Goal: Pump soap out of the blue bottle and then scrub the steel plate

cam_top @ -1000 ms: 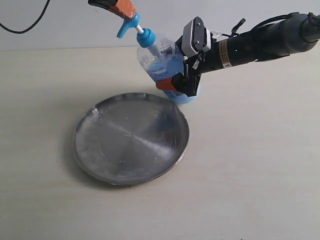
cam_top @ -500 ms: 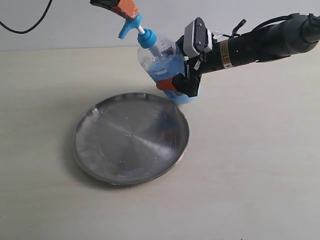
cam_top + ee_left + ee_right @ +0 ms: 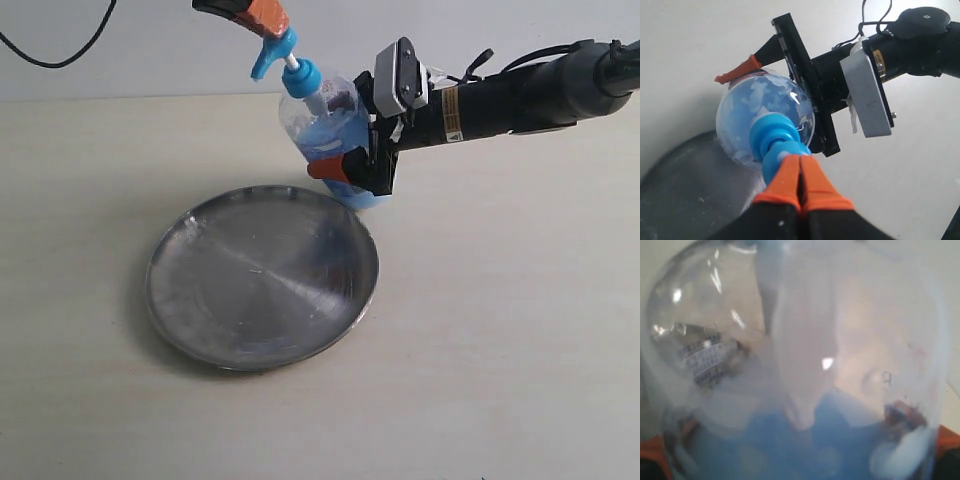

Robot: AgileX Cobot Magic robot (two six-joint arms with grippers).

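Observation:
The blue bottle [image 3: 325, 125] leans towards the steel plate [image 3: 250, 295], its base at the plate's far rim. Pale blue soap fills its lower part [image 3: 805, 440]. My right gripper [image 3: 350, 160] is shut on the bottle's body, with one orange finger [image 3: 333, 168] showing in front. My left gripper [image 3: 262, 15] is shut, its orange fingertips [image 3: 799, 167] resting on top of the blue pump head [image 3: 272, 52]. The left wrist view shows the bottle [image 3: 760, 110] from above, and the plate [image 3: 680, 190] lies below it. I cannot make out any soap on the plate.
Everything sits on a pale tabletop [image 3: 500, 330]. A black cable [image 3: 60, 55] hangs against the wall at the back left. The right arm [image 3: 520, 95] stretches in from the right edge, above the table.
The top of the bottle and the left gripper have shifted a little to the right. The left fingertips have stayed on the pump head. The plate has not moved.

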